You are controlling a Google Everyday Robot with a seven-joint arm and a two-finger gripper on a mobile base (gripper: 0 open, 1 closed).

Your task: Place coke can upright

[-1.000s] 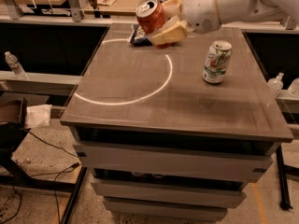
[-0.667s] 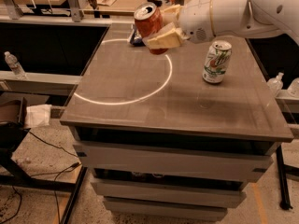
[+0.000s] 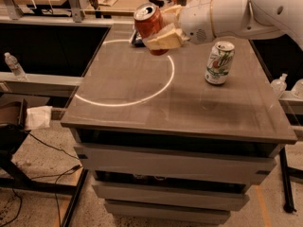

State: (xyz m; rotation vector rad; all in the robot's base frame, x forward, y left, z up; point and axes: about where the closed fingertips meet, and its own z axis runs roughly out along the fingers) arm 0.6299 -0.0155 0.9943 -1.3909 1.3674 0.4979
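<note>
White-and-green aluminium soda can (image 3: pixel 219 63) upright on grey worktop (image 3: pixel 189 110), right of gripper (image 3: pixel 160 28) above far side; clear plastic bottle (image 3: pixel 14 66) on ledge, far left.

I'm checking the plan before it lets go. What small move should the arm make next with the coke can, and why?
Probably lower it straight down until its base meets the table. The gripper is shut on the coke can, which hangs above the table's far side, top up and slightly tilted. The green-and-white can stands well apart, so the way down looks free.
</note>
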